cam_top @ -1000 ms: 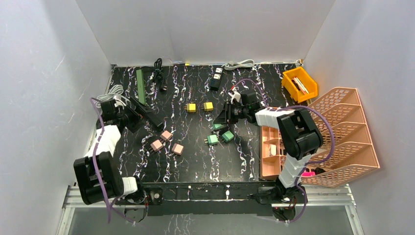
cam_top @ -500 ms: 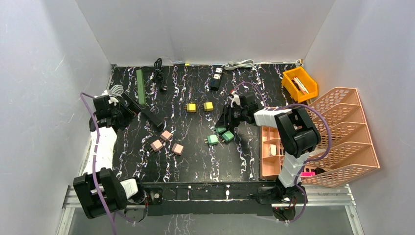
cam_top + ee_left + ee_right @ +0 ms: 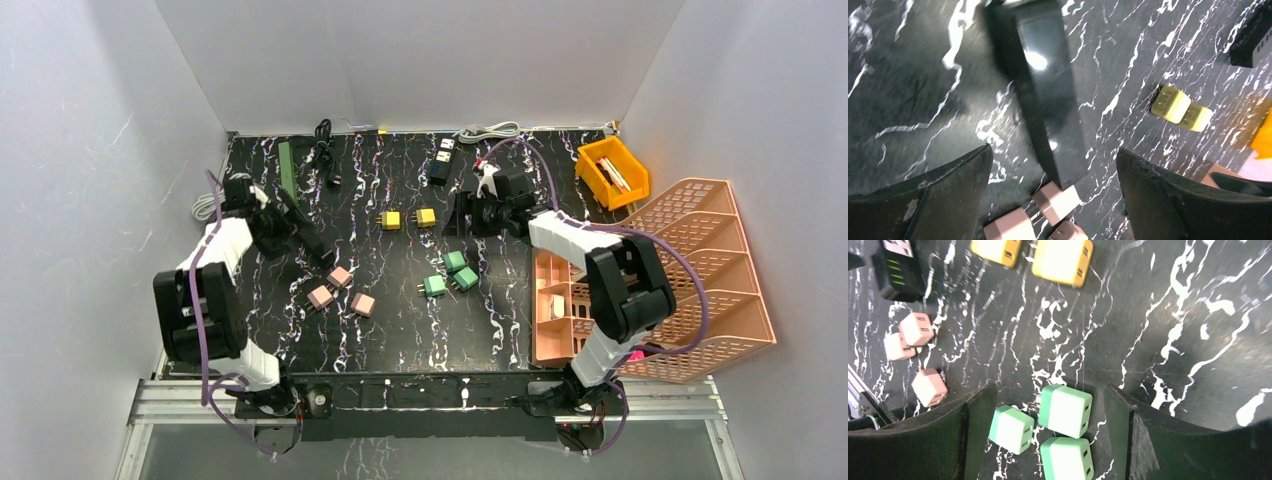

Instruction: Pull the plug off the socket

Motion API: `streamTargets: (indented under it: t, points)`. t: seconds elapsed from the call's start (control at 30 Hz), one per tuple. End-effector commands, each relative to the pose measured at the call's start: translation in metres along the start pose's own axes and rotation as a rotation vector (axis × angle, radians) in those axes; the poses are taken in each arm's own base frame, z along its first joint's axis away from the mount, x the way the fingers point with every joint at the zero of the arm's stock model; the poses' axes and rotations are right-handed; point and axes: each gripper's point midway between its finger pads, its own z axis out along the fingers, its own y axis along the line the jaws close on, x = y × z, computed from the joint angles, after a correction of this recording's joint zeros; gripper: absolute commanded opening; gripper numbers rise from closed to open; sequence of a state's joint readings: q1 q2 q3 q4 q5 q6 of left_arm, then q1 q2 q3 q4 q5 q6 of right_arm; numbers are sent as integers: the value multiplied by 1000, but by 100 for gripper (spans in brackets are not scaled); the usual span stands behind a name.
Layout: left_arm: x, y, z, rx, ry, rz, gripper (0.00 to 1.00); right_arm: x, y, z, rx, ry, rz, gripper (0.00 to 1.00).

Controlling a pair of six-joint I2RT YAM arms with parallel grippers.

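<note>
The socket is a long black power strip (image 3: 312,240) (image 3: 1048,95) lying at the left of the table, and I see no plug in it. My left gripper (image 3: 280,222) (image 3: 1054,150) hovers open over its near end, jaws either side, holding nothing. Three green plugs (image 3: 452,274) (image 3: 1064,411) lie loose on the table. My right gripper (image 3: 463,214) (image 3: 1049,387) stands open above and just behind them, nothing between its fingers. Three pink plugs (image 3: 341,291) (image 3: 1055,202) lie just past the strip's end. Two yellow plugs (image 3: 408,218) (image 3: 1062,260) sit mid-table.
A second black socket block (image 3: 441,160) sits at the back, with a green bar (image 3: 288,175), a black cable (image 3: 323,150) and a grey cable (image 3: 490,130). At the right stand a yellow bin (image 3: 612,172), a pink tray (image 3: 555,300) and a pink file rack (image 3: 700,285).
My right gripper has opened and drawn back from the green plugs, leaving a third one on the table. My left gripper has come down a little over the power strip.
</note>
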State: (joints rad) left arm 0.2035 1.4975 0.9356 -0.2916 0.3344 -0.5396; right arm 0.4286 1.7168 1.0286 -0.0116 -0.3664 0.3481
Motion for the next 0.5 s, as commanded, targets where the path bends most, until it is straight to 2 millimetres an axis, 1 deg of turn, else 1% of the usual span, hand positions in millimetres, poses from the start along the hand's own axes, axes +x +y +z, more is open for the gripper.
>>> streamTargets:
  t: [0.0, 0.07, 0.13, 0.23, 0.33, 0.4, 0.43, 0.47]
  points:
    - [-14, -20, 13, -58, 18, 134, 91, -55, 26, -38, 10, -166, -101, 88]
    - [-12, -19, 26, -97, 56, 168, 91, -59, 31, -48, 10, -191, -108, 90]
    - [-6, -13, 39, -134, 104, 194, 91, -61, 35, -58, 13, -211, -116, 92]
    - [8, -2, 53, -171, 178, 213, 91, -62, 37, -71, 26, -235, -133, 95]
    - [19, 12, 58, -215, 212, 218, 91, -65, 36, -83, 49, -264, -147, 97]
    - [23, 19, 58, -241, 217, 231, 89, -67, 35, -89, 58, -281, -154, 98]
    - [24, 21, 58, -245, 220, 239, 85, -69, 36, -93, 58, -292, -159, 98]
    - [24, 21, 58, -243, 222, 248, 73, -71, 37, -94, 56, -298, -160, 98]
